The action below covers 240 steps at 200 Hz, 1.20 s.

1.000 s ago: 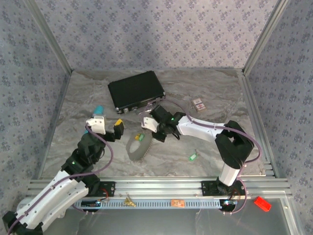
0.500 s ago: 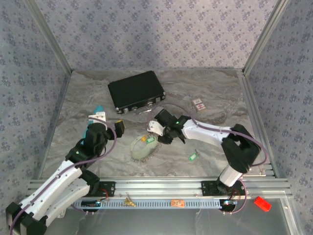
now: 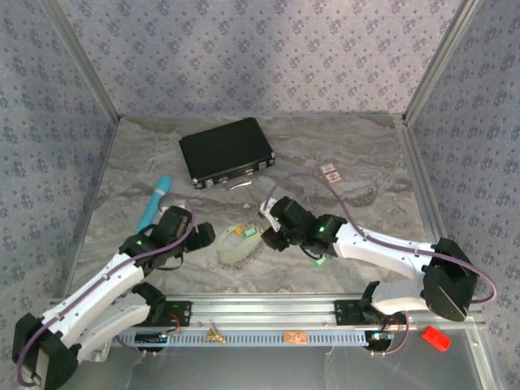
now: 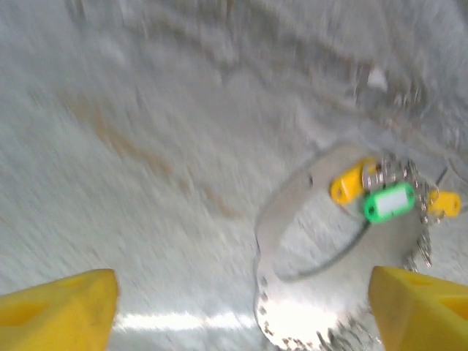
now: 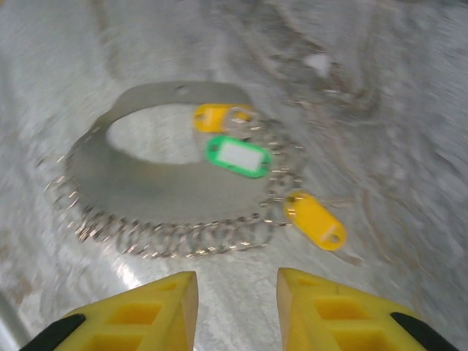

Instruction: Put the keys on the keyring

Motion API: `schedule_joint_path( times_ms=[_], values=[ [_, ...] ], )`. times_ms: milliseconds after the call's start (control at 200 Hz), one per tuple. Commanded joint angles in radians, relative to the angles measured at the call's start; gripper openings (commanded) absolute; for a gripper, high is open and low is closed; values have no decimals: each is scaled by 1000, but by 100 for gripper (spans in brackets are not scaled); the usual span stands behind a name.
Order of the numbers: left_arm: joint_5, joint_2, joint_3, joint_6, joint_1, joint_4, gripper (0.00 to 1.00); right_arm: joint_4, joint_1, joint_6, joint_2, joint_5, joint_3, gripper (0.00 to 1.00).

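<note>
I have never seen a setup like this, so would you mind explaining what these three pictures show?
A left arm and a right arm, both robotic, are bolted at the near edge of a marbled table. The wide picture comes from a fixed camera above and behind them. The other two come from a camera on each wrist, looking past yellow fingers. On the table lie a black case, a teal stick, a white-and-pink card and the keyring, a metal loop with green and yellow keys lying against it. The left gripper and right gripper face the keyring, open and holding nothing.
</note>
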Motion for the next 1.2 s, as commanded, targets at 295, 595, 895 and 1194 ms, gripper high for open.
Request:
schedule_joint_path(
  times_ms=[295,595,895,1194],
  values=[
    [23,64,-145,-430,-224,97,60,-55,-49,172,-39,6,-8,31],
    [45,86,-194,-575,-228,227,43,-42,-50,170,-42,-13,-21,31],
    [56,117,-197,-623,-240,253,34,-33,-53,160,-38,-26,-24,30],
    [53,163,-188,-652,-270,270,27,-24,-56,155,-45,-28,-34,30]
  ],
)
